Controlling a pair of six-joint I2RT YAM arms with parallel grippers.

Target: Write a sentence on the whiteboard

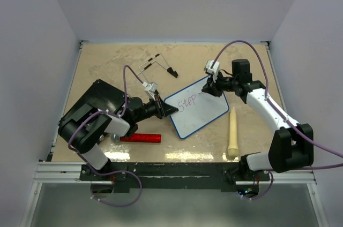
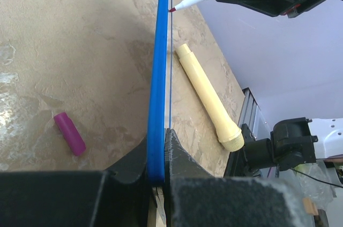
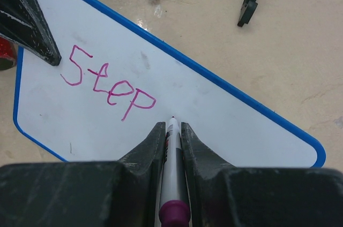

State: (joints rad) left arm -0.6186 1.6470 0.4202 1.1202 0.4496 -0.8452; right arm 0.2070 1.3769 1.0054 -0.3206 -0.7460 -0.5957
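Mid-frame, the whiteboard (image 1: 197,108) bears its sentence (image 3: 107,85) — just "Step". The left gripper (image 1: 169,110) clamps its left edge and the right gripper (image 3: 171,127) pinches a marker (image 3: 171,163) — cream stick (image 1: 233,133) just right, red cylinder (image 1: 141,138) lower left.

Above the black base rail (image 1: 177,171), the left arm (image 1: 115,124) and right arm (image 1: 262,101) are showing black joints with white covers, and purple cables (image 1: 244,41) are looping along both.
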